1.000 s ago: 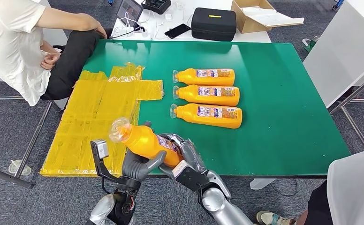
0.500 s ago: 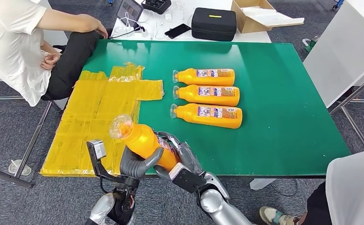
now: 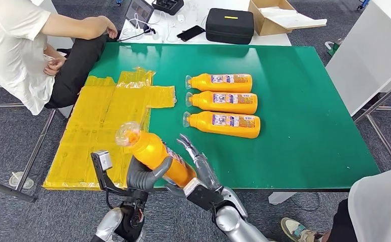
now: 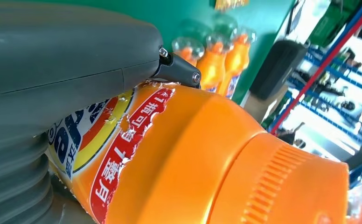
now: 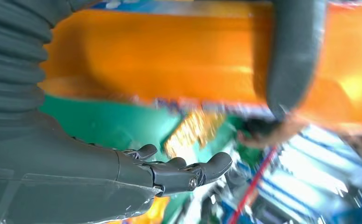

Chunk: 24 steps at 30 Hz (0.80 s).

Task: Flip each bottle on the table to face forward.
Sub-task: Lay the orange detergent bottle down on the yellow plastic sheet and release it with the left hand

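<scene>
While gripped by the left hand (image 3: pixel 142 177), the bottle (image 3: pixel 155 154) tilts above it.

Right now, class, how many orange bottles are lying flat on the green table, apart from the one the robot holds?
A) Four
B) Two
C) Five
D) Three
D. Three bottles lie side by side on the green table, caps pointing toward the yellow sheet, while a fourth bottle is gripped by the left hand.
</scene>
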### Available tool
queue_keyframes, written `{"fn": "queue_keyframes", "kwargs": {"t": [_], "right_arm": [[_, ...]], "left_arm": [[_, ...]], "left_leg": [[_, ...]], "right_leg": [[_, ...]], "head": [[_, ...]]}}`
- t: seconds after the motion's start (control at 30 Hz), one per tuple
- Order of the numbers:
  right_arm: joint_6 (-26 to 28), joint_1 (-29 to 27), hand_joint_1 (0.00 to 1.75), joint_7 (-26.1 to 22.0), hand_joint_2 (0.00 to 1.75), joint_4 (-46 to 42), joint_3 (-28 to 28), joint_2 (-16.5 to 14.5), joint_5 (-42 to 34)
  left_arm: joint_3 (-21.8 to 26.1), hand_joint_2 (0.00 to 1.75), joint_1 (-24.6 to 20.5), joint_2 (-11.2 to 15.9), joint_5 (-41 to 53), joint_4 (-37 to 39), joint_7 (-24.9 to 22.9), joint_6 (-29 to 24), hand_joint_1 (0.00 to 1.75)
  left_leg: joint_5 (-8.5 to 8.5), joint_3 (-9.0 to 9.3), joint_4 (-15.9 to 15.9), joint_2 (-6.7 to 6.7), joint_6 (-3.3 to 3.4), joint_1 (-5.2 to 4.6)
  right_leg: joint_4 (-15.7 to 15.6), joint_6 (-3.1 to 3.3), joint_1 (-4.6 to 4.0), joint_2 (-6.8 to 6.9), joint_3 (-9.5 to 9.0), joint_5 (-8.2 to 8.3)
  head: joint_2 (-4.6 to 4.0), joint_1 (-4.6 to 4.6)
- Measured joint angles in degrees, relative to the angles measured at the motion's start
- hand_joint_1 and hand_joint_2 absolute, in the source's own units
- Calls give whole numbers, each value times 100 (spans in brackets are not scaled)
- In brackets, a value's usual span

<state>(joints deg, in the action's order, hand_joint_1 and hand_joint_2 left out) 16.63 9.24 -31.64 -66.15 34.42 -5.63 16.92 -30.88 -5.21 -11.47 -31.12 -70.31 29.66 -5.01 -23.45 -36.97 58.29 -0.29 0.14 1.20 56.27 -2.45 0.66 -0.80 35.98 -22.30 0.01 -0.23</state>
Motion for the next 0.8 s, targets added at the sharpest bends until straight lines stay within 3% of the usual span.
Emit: {"fn": "queue_keyframes", "kwargs": {"t": [0.13, 0.27, 0.4, 0.57, 0.8], "right_arm": [[1138, -230, 0, -369, 0, -328, -200, -73, 137], [2204, -569, 0, -765, 0, -930, -682, -188, 897], [2314, -946, 0, -836, 0, -1982, -1501, -508, 1639], [2341, -1108, 0, -840, 0, -2791, -2098, -746, 1626], [2341, -1158, 0, -840, 0, -3012, -2205, -870, 1523]], "left_arm": [[39, 175, 47, 12, 142, -149, 5, -322, 175], [126, 175, 122, 57, 695, -358, 97, -867, 175], [281, 175, 130, 97, 1006, -555, 63, -1129, 175], [485, 175, 71, 110, 1291, -738, -55, -1462, 175], [473, 175, -389, 304, 4276, -225, -119, -3264, 175]], "left_leg": [[0, -1, 0, 0, 0, 0], [0, -1, 0, -1, 0, 0], [0, -2, 0, -4, 0, 0], [0, 0, 0, -3, 0, 0], [8, 1, 0, -2, 1, 1]], "right_leg": [[0, 0, 0, 0, 1, 0], [0, 0, 0, 1, 2, 0], [0, 0, 0, 4, 1, 0], [0, 0, 0, 3, 1, 1], [0, 0, -1, 4, -1, 2]], "head": [[-1, -1], [-1, 0], [-1, -2], [-1, 1], [-1, -1]]}}
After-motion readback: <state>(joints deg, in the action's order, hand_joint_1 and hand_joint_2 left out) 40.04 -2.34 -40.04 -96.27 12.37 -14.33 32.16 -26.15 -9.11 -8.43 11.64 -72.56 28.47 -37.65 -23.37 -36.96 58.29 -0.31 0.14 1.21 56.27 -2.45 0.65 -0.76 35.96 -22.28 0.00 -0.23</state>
